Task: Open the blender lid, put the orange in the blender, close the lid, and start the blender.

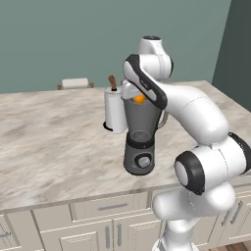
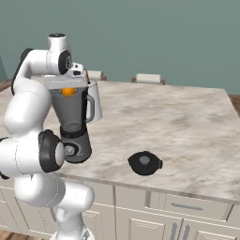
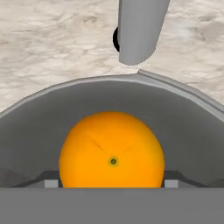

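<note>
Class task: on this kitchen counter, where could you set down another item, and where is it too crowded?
Free: the wide marble counter right of the blender, behind the blender lid; also the stretch left of the paper-towel roll. Crowded: roll and blender stand close, with the claw holding the orange over the jar.

Left base view looks forward and down from behind the arm at the blender [image 1: 140, 135] on the counter [image 1: 54, 142]. Right base view shares both from the opposite side. Hand view peers closely down into the jar.
</note>
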{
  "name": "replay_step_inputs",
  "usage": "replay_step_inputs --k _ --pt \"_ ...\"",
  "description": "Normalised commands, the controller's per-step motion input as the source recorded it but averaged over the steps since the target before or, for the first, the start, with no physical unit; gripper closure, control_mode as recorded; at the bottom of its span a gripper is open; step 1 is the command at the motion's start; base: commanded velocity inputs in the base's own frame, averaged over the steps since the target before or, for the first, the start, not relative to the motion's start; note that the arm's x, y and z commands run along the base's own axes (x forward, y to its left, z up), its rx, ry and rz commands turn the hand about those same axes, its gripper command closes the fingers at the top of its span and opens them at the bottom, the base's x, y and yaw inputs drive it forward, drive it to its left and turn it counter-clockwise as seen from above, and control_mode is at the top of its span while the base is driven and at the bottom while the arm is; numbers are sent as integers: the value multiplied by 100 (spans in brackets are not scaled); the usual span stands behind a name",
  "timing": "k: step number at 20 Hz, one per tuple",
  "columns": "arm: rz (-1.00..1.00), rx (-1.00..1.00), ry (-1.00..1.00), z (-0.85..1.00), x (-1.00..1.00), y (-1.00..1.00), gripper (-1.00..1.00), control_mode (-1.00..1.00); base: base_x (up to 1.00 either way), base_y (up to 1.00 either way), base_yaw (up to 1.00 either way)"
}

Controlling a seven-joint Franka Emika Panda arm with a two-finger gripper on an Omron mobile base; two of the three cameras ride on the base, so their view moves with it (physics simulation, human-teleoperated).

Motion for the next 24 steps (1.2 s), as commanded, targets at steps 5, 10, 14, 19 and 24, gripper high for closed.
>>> replay_step_inputs --k 5,10,14,19,24 --pt "1 0 11 -60 0 -1 -100 -100 0 0 0" --pt "0 0 0 -6 0 -3 -100 -100 0 0 0" --pt "0 1 -5 13 -7 -10 -100 -100 0 0 0" --pt "0 0 -8 45 -19 -8 -100 -100 0 0 0" --pt "0 0 -12 62 -30 -23 -100 -100 0 0 0"
